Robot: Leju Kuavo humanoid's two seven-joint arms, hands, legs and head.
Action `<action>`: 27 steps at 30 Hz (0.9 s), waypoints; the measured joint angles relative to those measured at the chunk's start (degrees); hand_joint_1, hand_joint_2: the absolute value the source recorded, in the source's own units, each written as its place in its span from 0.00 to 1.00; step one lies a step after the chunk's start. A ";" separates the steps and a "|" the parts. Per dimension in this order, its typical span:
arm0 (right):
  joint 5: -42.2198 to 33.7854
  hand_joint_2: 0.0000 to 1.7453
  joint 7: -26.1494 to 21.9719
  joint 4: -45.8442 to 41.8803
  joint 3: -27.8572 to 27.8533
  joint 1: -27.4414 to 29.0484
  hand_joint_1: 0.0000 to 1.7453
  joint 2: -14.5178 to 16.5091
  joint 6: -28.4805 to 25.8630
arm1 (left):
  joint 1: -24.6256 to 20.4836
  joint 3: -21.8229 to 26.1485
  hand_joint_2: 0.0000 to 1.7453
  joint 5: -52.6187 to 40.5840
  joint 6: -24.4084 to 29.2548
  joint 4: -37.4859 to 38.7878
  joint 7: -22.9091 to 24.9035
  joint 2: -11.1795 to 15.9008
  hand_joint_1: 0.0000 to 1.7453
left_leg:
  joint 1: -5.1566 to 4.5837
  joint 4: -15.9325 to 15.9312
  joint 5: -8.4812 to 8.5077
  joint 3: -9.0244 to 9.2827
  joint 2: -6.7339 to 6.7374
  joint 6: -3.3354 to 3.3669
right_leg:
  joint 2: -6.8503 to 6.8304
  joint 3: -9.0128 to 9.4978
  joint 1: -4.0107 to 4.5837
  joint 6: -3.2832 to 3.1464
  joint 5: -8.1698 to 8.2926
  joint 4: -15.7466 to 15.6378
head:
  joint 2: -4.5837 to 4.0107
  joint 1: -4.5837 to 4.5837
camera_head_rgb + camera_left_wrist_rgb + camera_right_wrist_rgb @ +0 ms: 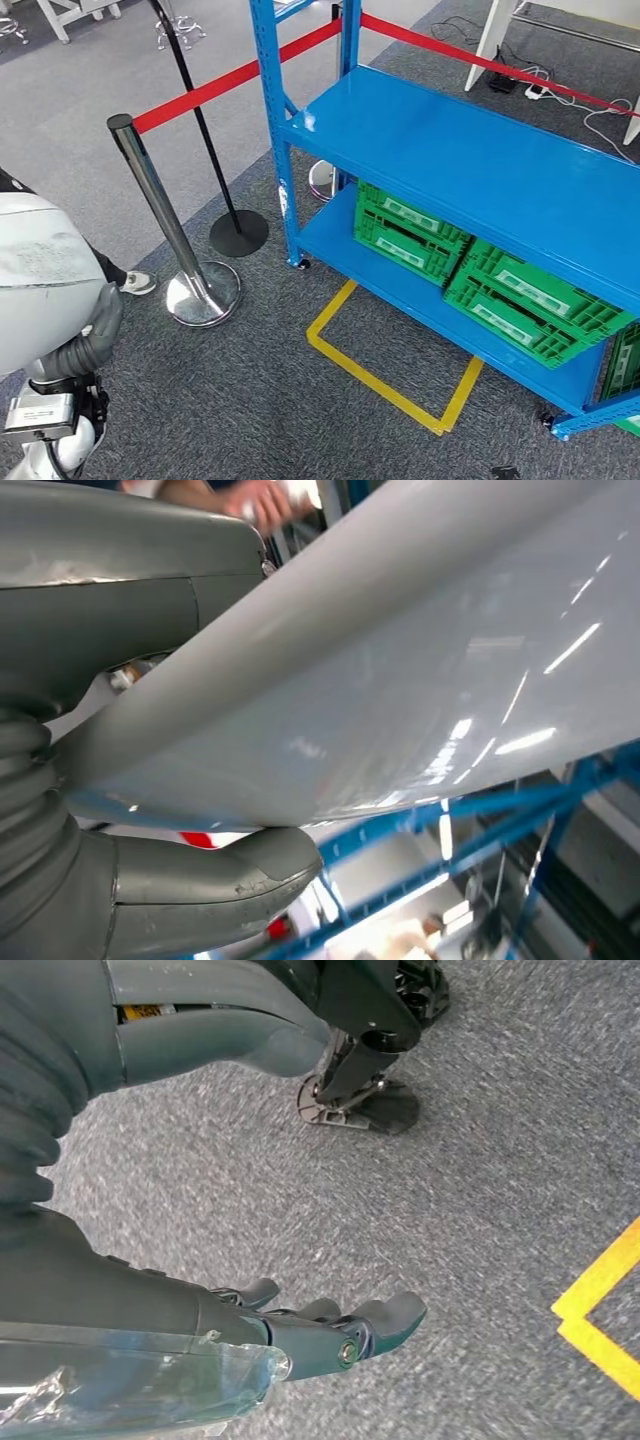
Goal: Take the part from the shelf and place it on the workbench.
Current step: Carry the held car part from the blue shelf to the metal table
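A: Head view, item one. The part [38,280], a large pale grey panel, sits at the near left, pressed against the robot's left arm. Item two: blue shelf [483,170], right and far, with green crates [468,270] on its lower deck. Item three: chrome stanchion [162,225] with red barrier tape [219,85], just left of the shelf. Item four: yellow floor marking [392,385] on grey carpet.

B: Hazard there?

A: My judgement: a wide panel carried past the stanchion could clip the post or the shelf upright and twist out of hold.

B: Left wrist view?

A: The left hand [136,810] grips the part [392,680]: thumb beneath the panel, darker fingers above. The surface is glossy and smooth. A person's hand [264,502] shows beyond the far edge.

B: Risk?

A: A slick face, held at one edge only; it may slide or lever downward as the robot walks.

B: Right wrist view?

A: The right hand [332,1335] hangs over the carpet, fingers extended and apart, holding nothing. It gives the panel no support, which sharpens the slip risk. No workbench is seen.
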 joint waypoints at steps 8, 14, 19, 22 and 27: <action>-0.21 1.00 -0.11 -0.07 0.19 0.17 0.00 -0.02 -0.18 | 0.77 1.49 1.00 0.01 0.01 -0.81 -0.59 -1.19 1.00 | 0.06 -0.94 0.48 -0.28 -4.98 2.64 | 5.05 -6.86 -0.23 1.38 -7.80 14.92 | 0.00 0.42; -0.26 1.00 -0.08 -0.07 0.42 0.24 0.00 -0.02 -0.10 | 1.02 1.55 1.00 0.68 0.01 -0.88 -0.51 -1.52 1.00 | -0.03 -0.67 0.47 -0.07 -9.35 2.19 | 9.06 -2.43 -0.65 0.88 0.32 2.73 | 0.00 0.38; -0.79 1.00 -0.26 -0.10 0.57 0.21 0.00 -0.02 0.16 | 2.20 1.62 1.00 1.76 0.01 -2.29 -0.63 -0.90 1.00 | 0.35 0.04 0.45 -1.34 -10.22 0.42 | 8.43 -1.15 -0.53 -0.25 0.92 0.37 | 0.00 0.22; -1.32 1.00 -0.75 -0.14 0.74 0.26 0.00 -0.02 0.33 | 2.45 1.76 1.00 1.55 0.01 -3.05 -1.02 -0.73 1.00 | 0.18 8.65 -4.37 -5.55 -5.88 -0.34 | 6.20 -1.04 -0.60 -1.00 1.08 0.06 | 0.00 -0.26; -2.20 1.00 -1.17 -0.14 1.36 0.06 0.00 0.00 0.38 | 2.79 2.04 1.00 1.25 0.01 -3.52 -1.31 -0.91 1.00 | 0.44 11.17 -3.18 -6.48 -4.13 -0.69 | 2.39 -0.85 -0.55 -0.97 0.79 0.06 | 0.00 -0.30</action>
